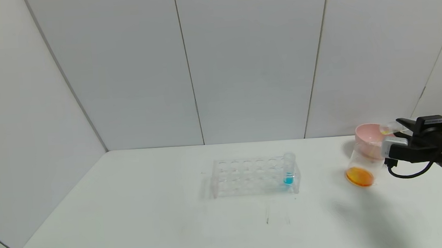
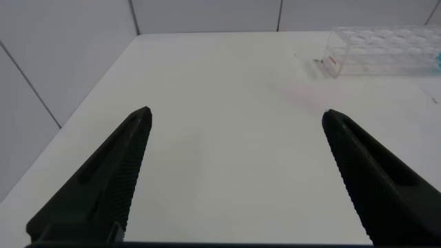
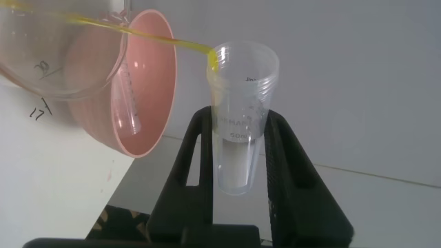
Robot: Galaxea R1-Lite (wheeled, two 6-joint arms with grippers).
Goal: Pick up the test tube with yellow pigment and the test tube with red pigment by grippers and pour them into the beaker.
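At the right edge of the head view, the right gripper (image 1: 402, 136) clamps the test tube with yellow pigment (image 3: 242, 114), tipped so its yellow stream reaches the beaker (image 1: 362, 166), while the left gripper (image 2: 234, 172) hangs spread open, idle.

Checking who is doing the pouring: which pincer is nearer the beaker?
The right. The right pincer holds the yellow tube tipped over the beaker. The left pincer hangs open over bare table, left of the rack.
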